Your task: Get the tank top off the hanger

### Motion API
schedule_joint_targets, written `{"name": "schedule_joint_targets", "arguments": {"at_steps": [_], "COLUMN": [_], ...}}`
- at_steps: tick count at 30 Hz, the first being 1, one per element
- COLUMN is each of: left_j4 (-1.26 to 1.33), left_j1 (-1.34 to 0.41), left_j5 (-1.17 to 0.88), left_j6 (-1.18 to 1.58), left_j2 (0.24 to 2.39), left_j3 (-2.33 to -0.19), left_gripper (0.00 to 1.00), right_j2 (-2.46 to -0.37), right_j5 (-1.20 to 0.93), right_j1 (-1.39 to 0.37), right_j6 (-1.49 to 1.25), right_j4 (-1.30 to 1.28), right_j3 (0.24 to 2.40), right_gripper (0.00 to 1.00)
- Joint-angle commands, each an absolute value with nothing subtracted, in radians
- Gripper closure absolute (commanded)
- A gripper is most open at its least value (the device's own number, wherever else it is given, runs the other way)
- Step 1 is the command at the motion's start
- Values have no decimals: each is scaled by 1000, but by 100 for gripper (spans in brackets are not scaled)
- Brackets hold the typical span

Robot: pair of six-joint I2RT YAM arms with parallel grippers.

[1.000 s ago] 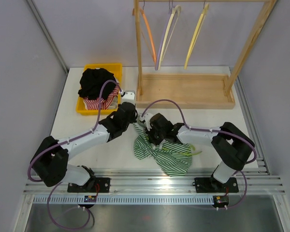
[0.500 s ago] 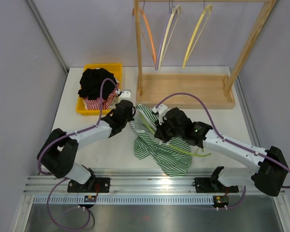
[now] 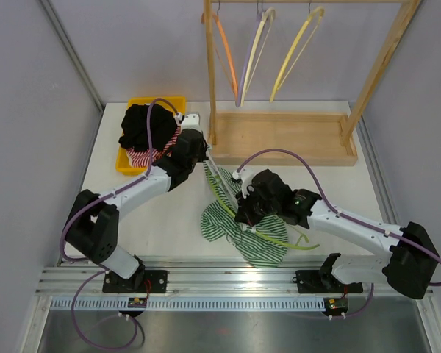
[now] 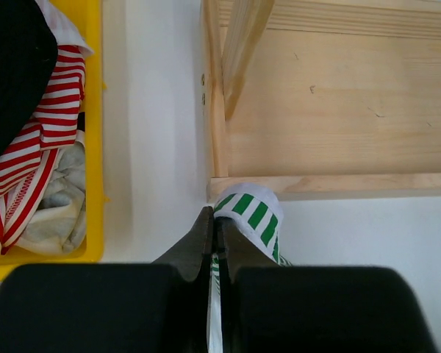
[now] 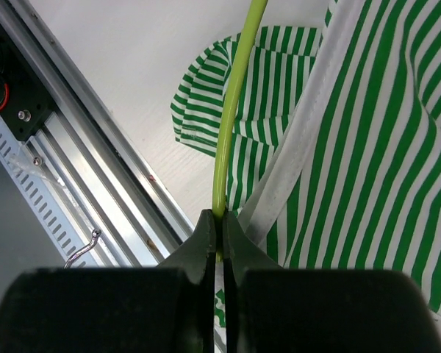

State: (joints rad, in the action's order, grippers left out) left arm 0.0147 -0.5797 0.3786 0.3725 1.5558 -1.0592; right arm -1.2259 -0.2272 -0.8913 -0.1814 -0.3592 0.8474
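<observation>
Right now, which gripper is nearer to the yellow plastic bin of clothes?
Left. The left gripper, pinching the green-and-white striped tank top, sits just right of the yellow plastic bin; the right gripper, clamping the lime-green hanger, is farther right.

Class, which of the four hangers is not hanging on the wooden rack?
The green hanger: it is down at the striped tank top, clamped in the right tool. The orange, cream and yellow ones hang from the rack.

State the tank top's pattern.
The tank top is green-and-white striped; the right wrist view shows it best.
</observation>
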Motion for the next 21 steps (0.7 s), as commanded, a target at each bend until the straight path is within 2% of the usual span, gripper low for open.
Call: {"name": "schedule_joint_targets", "arguments": {"at_steps": [1,14,21], "left_j4": [28,130,244], "left_j1": [-564,-537,-574], "left_j5": [367,377,207], "left_j6": [357,414,465], "left_j2": [1531,1615,1545], "left_j3": [-1085,-879,-770], "left_gripper": [100,100,100], "right_j2": [-1161,-901,-833], "right_j5": [-255,-259,-256], "right_j1": [-904,-904,-905], "right_j6": [-207,-221,-247], "right_j4": [-319,-368,-281], "right_j3": [830,864,839], "right_gripper": [100,100,100]}}
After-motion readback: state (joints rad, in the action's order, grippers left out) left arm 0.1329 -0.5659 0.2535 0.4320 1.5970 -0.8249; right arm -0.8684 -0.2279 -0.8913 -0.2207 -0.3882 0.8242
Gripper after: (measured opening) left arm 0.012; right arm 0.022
